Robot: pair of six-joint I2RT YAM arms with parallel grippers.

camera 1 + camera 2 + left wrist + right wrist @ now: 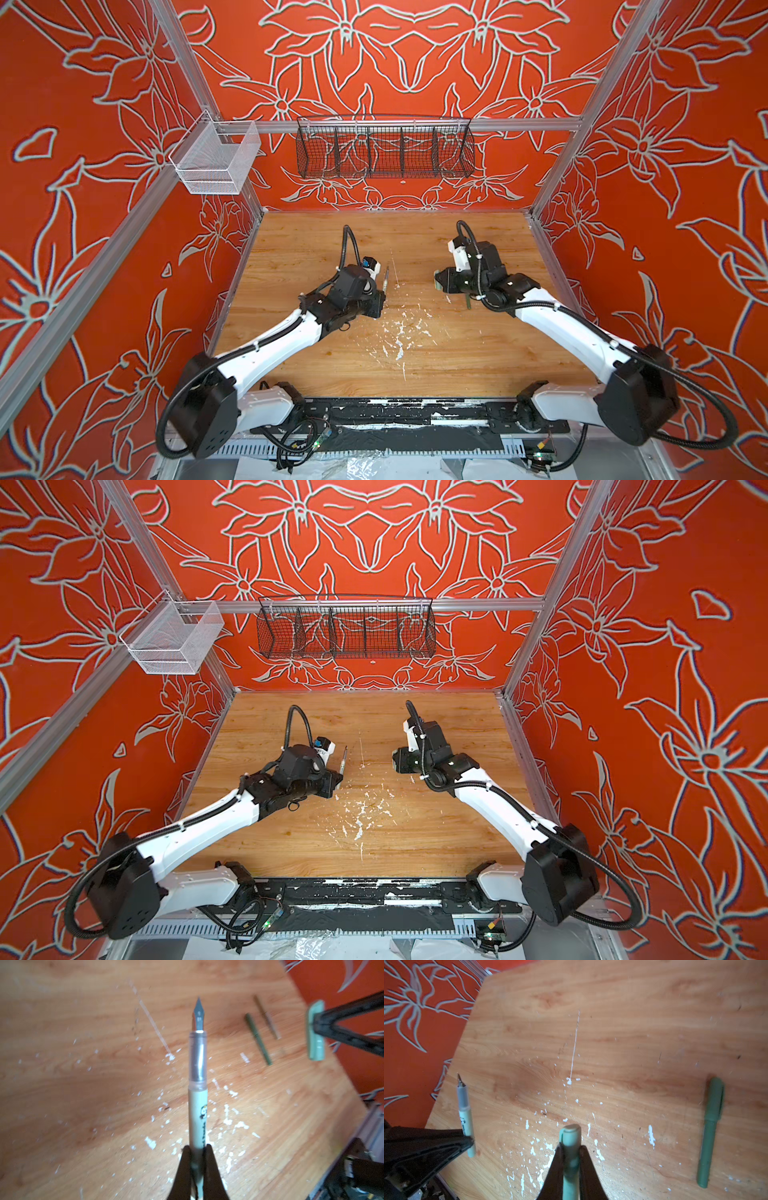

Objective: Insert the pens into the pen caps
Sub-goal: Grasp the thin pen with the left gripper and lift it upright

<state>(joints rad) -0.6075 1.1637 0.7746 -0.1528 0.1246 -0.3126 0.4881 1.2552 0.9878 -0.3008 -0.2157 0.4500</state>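
Containers: a white mesh basket point(216, 160) hangs on the left frame rail. A black wire basket point(384, 151) with dividers hangs on the rear rail. The wall pattern shows through the mesh of both.

Surface: a wooden tabletop point(457, 365), marked with white paint flecks point(399, 332) near its middle. Red-orange walls point(415, 62) with grey floral outlines stand on three sides, framed by aluminium rails point(519, 124).

The left gripper point(197, 1153) has its jaws clamped on the barrel of the pale green pen point(198, 1105). The bare nib points toward the rear wall in both top views.

The right gripper point(571, 1151) has its jaws clamped on the pale green pen cap point(571, 1136).

The two grippers are apart, with flecked tabletop between them. The dark green pen point(711, 1132) lies flat on the tabletop, close under the right arm. In the left wrist view the tan pen point(268, 1018) lies just beside it, not touching. From the grippers to the rear wall the tabletop is open wood
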